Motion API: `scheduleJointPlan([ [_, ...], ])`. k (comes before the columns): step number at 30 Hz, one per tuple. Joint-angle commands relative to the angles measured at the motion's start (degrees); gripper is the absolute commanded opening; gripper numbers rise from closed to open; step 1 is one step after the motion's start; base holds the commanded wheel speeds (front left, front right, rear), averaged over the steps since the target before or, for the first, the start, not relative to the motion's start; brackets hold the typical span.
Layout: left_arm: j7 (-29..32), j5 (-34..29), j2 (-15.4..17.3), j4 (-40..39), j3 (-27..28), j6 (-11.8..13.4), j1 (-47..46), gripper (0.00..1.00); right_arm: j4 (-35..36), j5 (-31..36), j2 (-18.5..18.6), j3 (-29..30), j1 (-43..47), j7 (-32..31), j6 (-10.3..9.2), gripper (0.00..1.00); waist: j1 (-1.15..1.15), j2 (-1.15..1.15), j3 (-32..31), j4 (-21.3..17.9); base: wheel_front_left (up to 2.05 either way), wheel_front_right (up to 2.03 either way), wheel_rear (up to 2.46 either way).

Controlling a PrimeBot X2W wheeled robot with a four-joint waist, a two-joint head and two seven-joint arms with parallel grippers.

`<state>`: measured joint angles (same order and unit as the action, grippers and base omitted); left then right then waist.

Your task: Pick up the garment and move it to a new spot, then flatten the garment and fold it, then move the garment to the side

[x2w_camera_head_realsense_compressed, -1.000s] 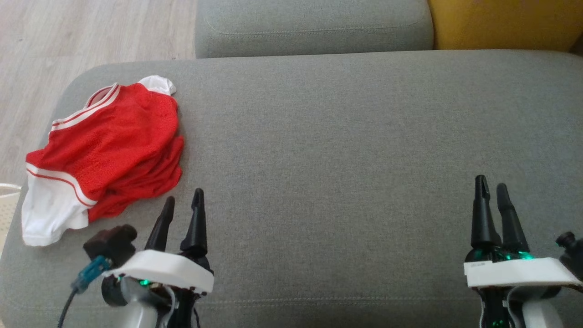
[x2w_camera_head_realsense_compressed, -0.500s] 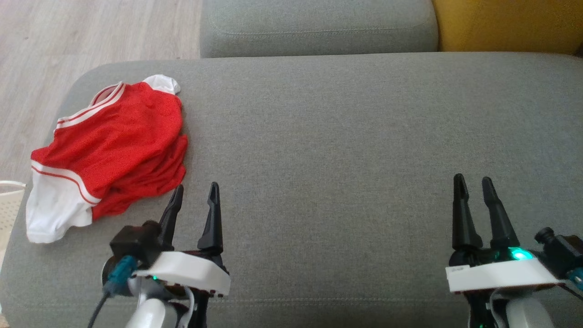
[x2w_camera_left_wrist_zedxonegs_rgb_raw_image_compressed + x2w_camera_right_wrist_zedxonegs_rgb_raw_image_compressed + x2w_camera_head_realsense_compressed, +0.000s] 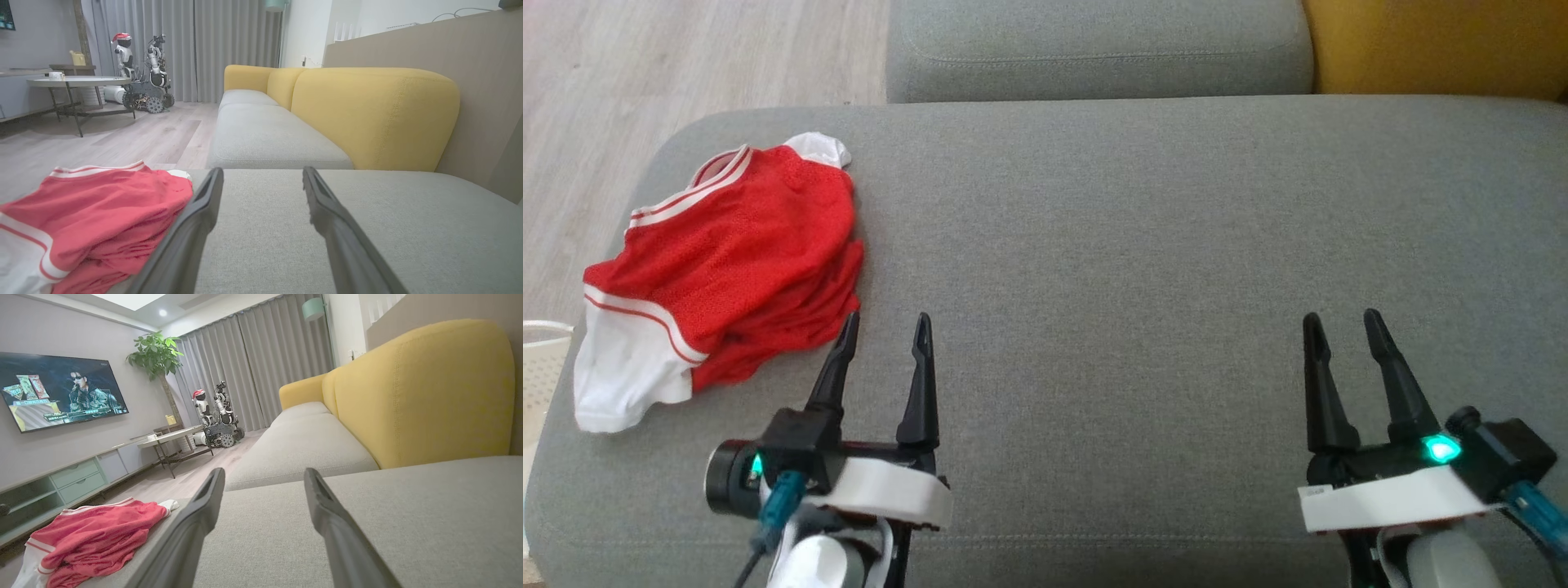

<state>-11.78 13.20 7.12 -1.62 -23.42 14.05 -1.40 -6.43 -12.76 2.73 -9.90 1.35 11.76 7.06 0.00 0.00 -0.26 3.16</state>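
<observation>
**One garment (image 3: 719, 261), two empty claws over the grey cushion (image 3: 1135, 245)**

The count first: a single red-and-white garment, crumpled in layers at the cushion's left end, its white hem close to that edge. Two claws hover at the cushion's front edge. The left gripper (image 3: 886, 324) is spread wide and holds nothing, with one fingertip just beside the red folds. The right gripper (image 3: 1342, 324) is also spread and empty, well toward the cushion's right end. The danger as I read it: pinch only the top layer and the pile trails, or a sideways tug drags it off the left edge
</observation>
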Motion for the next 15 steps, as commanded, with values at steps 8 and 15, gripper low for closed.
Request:
scheduleJointPlan([
  [8, -2.09, -7.77, 1.13, -3.63, -0.39, 1.76, -3.55, 1.00, 2.65, 6.35, 0.33, -1.21, -0.22, 2.11, 0.41, 1.00, 0.00, 0.00, 0.02, 0.30, 0.00, 0.00, 0.00],
  [15, -3.22, -12.80, 1.41, -4.53, -1.95, 2.74, -3.80, 1.00, 2.75, 11.04, 0.21, -1.68, -0.11, 3.24, 0.43, 1.00, 0.00, 0.00, 0.15, 0.62, 0.00, 0.00, 0.00],
])
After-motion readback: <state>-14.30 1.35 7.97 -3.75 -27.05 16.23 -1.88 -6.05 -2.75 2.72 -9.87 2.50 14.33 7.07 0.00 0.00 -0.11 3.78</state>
